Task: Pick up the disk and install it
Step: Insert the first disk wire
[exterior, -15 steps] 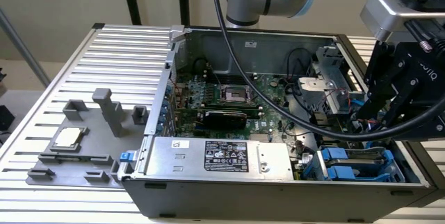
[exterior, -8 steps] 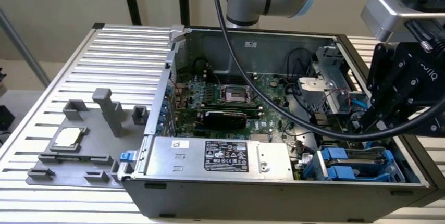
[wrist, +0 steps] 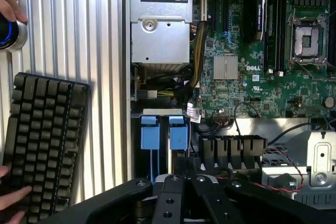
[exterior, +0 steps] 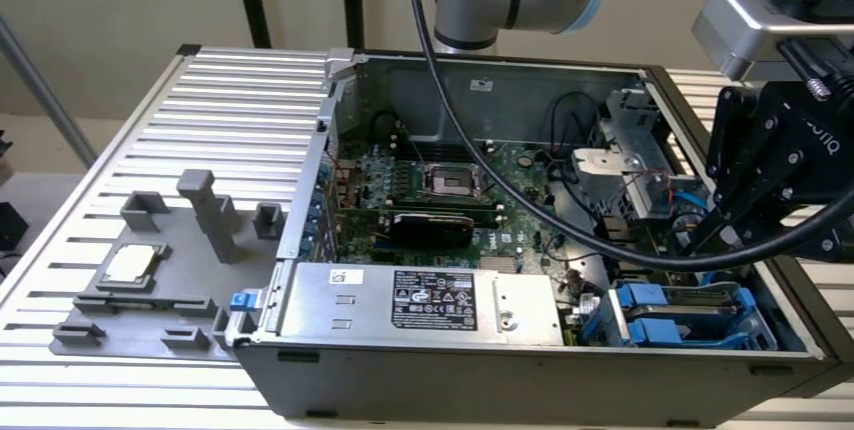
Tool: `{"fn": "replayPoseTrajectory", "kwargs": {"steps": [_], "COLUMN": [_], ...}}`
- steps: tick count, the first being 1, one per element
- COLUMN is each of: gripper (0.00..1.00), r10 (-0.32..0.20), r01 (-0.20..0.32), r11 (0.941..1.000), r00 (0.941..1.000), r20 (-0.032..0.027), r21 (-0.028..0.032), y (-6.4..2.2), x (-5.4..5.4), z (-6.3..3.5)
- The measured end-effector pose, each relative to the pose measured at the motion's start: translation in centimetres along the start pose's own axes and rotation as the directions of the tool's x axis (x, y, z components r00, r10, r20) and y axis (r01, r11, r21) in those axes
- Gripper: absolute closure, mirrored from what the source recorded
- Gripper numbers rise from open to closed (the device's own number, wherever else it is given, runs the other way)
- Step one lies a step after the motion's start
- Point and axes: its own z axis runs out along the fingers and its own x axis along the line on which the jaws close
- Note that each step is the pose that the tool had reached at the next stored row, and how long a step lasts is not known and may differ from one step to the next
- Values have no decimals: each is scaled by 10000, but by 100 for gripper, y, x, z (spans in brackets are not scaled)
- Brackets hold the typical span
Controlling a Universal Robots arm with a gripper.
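Wrist view: disk (wrist: 150, 132) slotted in drive bay (exterior: 754, 328) beside twin blue carrier (wrist: 177, 132), just under tool (exterior: 691, 242). Tool state: shut. Probably stiff, hefty, shock-sensitive; grab blue frame.

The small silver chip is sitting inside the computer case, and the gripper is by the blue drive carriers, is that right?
Not quite. The exterior view shows the silver chip outside the computer case, on the grey fixture at that view's left. The gripper is by the blue drive carriers, as you said.
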Motion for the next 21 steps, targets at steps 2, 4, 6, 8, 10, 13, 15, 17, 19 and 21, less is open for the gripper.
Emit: {"fn": "replayPoseTrajectory", "kwargs": {"steps": [2, 4, 6, 8, 10, 13, 15, 17, 19, 21], "gripper": [89, 89, 89, 89, 89, 89, 89, 89, 89, 89], "r10": [0, 0, 0, 0, -1, -4, -4, -4, -2, -1], "r01": [0, 0, 0, 0, 1, 4, 4, 4, 2, 1], "r11": [10000, 10000, 10000, 10000, 10000, 10000, 10000, 10000, 10000, 10000], "r00": [10000, 10000, 10000, 10000, 10000, 10000, 10000, 10000, 10000, 10000], "r20": [0, 0, 0, 0, -2, -1, 0, -1, -1, -1], "r21": [0, 0, 0, 0, 0, -6, -15, -27, -47, -77], "y": [0, 0, 0, 0, -17, -125, -219, -308, -398, -489], "x": [0, 0, 0, 0, 0, -4, -7, -10, -13, -17], "z": [0, 0, 0, 0, 0, -1, -1, -1, 0, 6]}}
